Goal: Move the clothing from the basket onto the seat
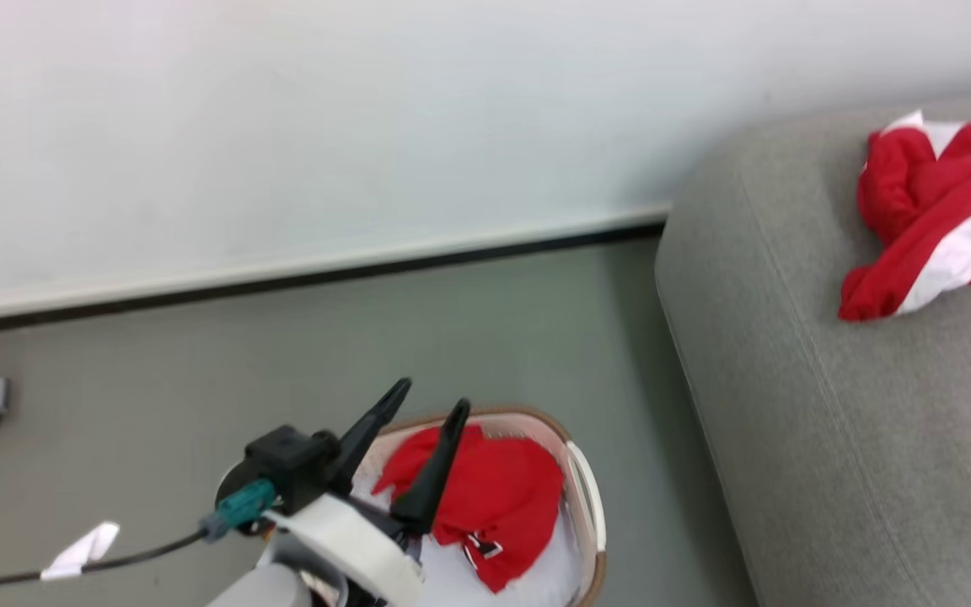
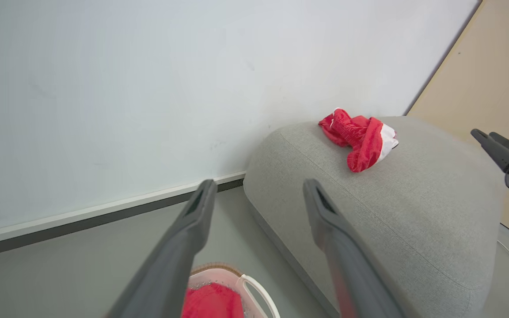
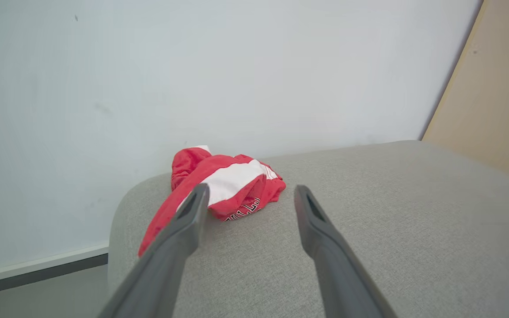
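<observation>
Red garment [image 1: 924, 211] is lying on the seat [image 1: 789, 379] near its wall-side corner; second garment [image 1: 494, 497] is lying in the basket [image 1: 591, 497] beside the seat. Left gripper [image 1: 433, 394] is hovering beside the seat, right gripper [image 3: 251, 189] above it, both with fingers apart, gripping nothing.

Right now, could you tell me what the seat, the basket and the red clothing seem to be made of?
Seat: grey woven upholstery, matte, visible weave. Basket: likely plastic, smooth white handle, brown rim. Red clothing: soft fabric, crumpled, white panels.
</observation>
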Controlling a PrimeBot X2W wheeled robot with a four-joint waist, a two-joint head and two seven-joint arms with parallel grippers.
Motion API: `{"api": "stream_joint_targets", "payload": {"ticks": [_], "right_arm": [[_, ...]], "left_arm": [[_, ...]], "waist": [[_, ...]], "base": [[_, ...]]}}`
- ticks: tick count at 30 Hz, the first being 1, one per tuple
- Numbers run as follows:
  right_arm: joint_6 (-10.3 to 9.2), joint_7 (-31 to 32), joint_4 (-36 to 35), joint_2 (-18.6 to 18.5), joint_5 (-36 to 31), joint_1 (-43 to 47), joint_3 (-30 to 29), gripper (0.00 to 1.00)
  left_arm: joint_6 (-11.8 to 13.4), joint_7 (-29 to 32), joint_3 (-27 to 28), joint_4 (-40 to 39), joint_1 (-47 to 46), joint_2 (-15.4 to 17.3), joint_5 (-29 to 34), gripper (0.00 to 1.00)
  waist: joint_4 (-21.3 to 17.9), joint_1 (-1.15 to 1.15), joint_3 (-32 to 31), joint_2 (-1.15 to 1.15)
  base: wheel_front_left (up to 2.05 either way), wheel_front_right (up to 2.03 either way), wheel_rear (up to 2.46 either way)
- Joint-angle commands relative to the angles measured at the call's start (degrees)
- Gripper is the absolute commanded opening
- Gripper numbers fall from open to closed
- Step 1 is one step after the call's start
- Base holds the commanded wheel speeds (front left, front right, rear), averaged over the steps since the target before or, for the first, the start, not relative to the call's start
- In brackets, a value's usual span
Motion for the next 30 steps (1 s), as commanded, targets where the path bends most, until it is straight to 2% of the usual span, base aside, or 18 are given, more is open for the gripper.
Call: {"api": "stream_joint_targets", "payload": {"ticks": [1,6,12,18,30], "right_arm": [[-0.14,-0.2,-1.9,0.1,2.9,3.1,2.2,1.00],[-0.14,-0.1,-10.5,0.0,9.9,12.2,11.4,1.00],[-0.14,-0.1,-16.3,0.0,13.8,19.5,19.8,1.00],[-0.14,-0.1,-17.2,0.0,16.2,23.8,26.7,1.00],[-0.14,-0.1,-15.1,0.0,19.0,28.8,32.0,1.00]], "left_arm": [[0.5,-0.4,0.7,0.5,1.8,0.1,-0.2,1.00],[2.6,-0.9,5.4,0.8,6.9,-0.8,-0.3,1.00],[2.9,-0.9,14.8,-0.4,14.0,-2.8,3.2,1.00],[1.8,-0.9,22.5,0.9,20.3,-5.5,9.8,1.00],[-2.5,-1.0,33.6,4.8,26.8,-12.2,20.7,1.00]], "waist": [[1.9,0.02,-3.2,0.00],[4.2,0.02,-5.8,0.00],[6.5,0.02,-7.6,0.00],[8.5,0.02,-9.6,0.00],[10.2,0.02,-13.1,0.00]], "base": [[0.00,0.00,0.00],[0.00,0.00,0.00],[0.00,0.00,0.00],[0.00,0.00,0.00],[0.00,0.00,0.00]]}}
